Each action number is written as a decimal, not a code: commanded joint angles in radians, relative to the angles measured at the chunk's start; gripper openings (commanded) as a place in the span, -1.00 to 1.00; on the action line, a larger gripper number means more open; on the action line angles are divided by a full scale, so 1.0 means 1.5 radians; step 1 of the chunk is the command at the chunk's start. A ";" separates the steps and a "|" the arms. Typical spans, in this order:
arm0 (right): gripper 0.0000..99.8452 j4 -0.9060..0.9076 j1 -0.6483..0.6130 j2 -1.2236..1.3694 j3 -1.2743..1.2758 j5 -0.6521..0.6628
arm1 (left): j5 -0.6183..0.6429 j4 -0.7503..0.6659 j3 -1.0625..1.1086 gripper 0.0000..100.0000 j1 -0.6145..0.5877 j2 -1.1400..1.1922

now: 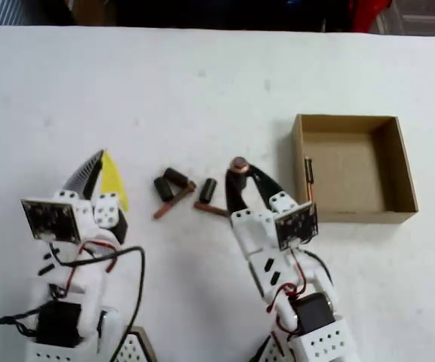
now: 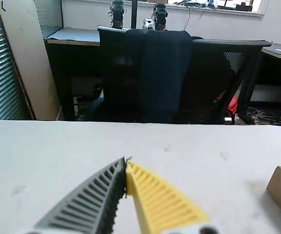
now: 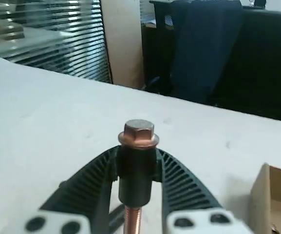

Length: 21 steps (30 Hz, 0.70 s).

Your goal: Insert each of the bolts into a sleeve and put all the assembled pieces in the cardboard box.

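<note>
Just beside the cardboard box, the right gripper clamps a sleeved bolt upright; carry it level over its wall, lower, then release. The left gripper sits closed, empty.

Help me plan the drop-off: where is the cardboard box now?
In the high view, the cardboard box sits on the right of the table, just beyond the right end effector, which grips a sleeved bolt.

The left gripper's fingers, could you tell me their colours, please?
On the left gripper, one finger is grey, the other yellow; clearest in the left wrist view.
</note>
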 commanded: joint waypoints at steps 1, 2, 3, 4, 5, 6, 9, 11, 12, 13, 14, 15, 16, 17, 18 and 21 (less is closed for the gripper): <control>-0.97 0.094 0.039 -0.007 -0.090 0.011 | -0.004 0.005 0.034 -0.96 -0.021 -0.012; -0.97 0.126 0.047 -0.007 -0.111 0.019 | -0.003 0.005 0.044 -0.96 -0.030 -0.012; -0.97 0.156 0.050 -0.007 -0.132 0.040 | -0.002 0.005 0.055 -0.96 -0.038 -0.012; -0.97 0.180 0.051 -0.007 -0.148 0.062 | -0.002 0.005 0.068 -0.96 -0.042 -0.012; -0.97 0.199 0.051 -0.007 -0.165 0.082 | -0.002 0.005 0.081 -0.96 -0.044 -0.012; -0.97 0.215 0.052 -0.006 -0.179 0.097 | -0.002 0.005 0.096 -0.96 -0.044 -0.012; -0.97 0.259 0.060 -0.005 -0.225 0.120 | -0.004 0.005 0.138 -0.96 -0.044 -0.012; -0.97 0.284 0.090 -0.005 -0.261 0.122 | -0.005 0.005 0.151 -0.96 -0.047 -0.012; -0.97 0.294 0.109 -0.005 -0.279 0.122 | -0.005 0.005 0.155 -0.96 -0.052 -0.012; -0.97 0.302 0.126 -0.004 -0.298 0.123 | -0.005 0.010 0.159 -0.96 -0.058 -0.012; -0.97 0.311 0.141 -0.002 -0.315 0.123 | -0.005 0.017 0.160 -0.96 -0.063 -0.012; -0.97 0.321 0.153 0.007 -0.334 0.124 | -0.005 0.027 0.162 -0.96 -0.067 -0.012; -0.97 0.330 0.161 0.023 -0.354 0.127 | -0.005 0.041 0.162 -0.96 -0.067 -0.012; -0.97 0.338 0.164 0.046 -0.373 0.138 | -0.005 0.054 0.160 -0.96 -0.067 -0.012; -0.97 0.344 0.164 0.076 -0.394 0.151 | -0.005 0.066 0.158 -0.96 -0.067 -0.012; -0.97 0.350 0.168 0.188 -0.451 0.174 | -0.006 0.099 0.158 -0.96 -0.067 -0.012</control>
